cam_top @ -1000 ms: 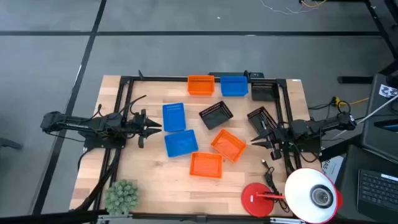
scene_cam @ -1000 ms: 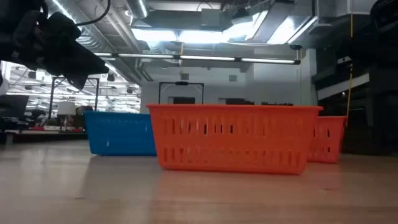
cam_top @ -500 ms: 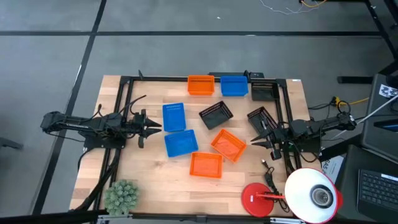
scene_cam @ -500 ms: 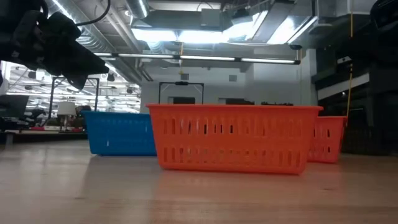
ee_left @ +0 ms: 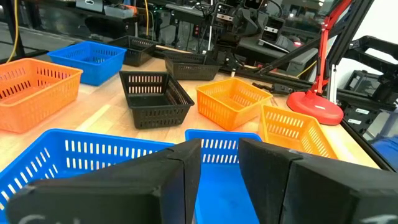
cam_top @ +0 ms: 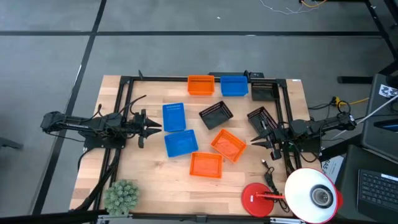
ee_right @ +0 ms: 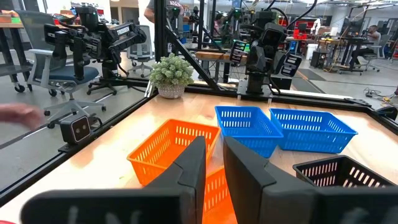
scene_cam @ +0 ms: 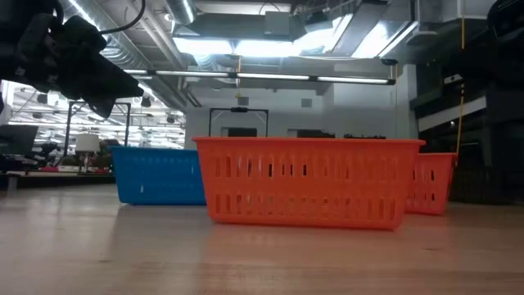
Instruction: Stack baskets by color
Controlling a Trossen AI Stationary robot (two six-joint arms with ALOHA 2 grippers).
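Nine baskets lie loose on the table — nothing stacked, so we're at the start. Left gripper hovers beside the blue basket, fingers parted, empty; right gripper near the black basket, narrow gap, empty. Next — pick one.

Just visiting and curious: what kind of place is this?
Probably a robotics lab or workshop: two robot arms work at a framed wooden table, more robot arms on benches stand behind, and exposed ceiling ducts run overhead.

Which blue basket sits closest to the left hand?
The blue basket just ahead of the left hand; one lies slightly farther, the third at the far edge.
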